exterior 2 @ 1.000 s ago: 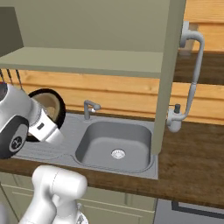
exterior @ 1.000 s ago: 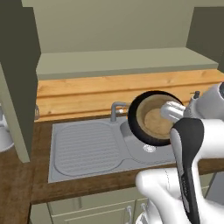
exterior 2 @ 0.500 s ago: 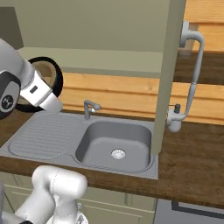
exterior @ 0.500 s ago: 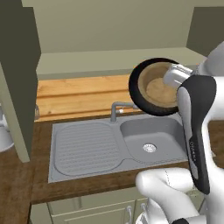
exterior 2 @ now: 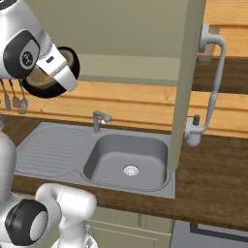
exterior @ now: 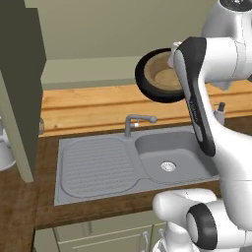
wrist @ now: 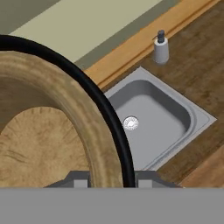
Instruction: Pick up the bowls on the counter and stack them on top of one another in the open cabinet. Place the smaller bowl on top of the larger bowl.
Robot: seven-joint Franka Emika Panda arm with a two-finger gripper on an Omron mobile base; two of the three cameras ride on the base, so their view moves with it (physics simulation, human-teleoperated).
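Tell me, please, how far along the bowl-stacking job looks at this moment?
Done: one bowl is picked up, nothing is stacked yet. In hand: the gripper is clamped on the rim of one bowl, holding it tilted high above the sink, in front of the open cabinet. Left: setting this bowl down on the cabinet shelf, then fetching the other bowl and stacking them.

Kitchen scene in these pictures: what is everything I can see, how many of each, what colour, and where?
Wide glossy black bowl, tan wood inside: one, tilted, raised in front of the cabinet shelf.
Grey steel sink: one, set in the counter.
Grey tap: one, behind the sink.
Grey soap dispenser: one, on the counter beside the sink.
Dark-brown wood counter: one, around the sink.
Sage-grey open wall cabinet: one, above the counter.
White robot arm: one; its gripper is shut on the bowl's rim.
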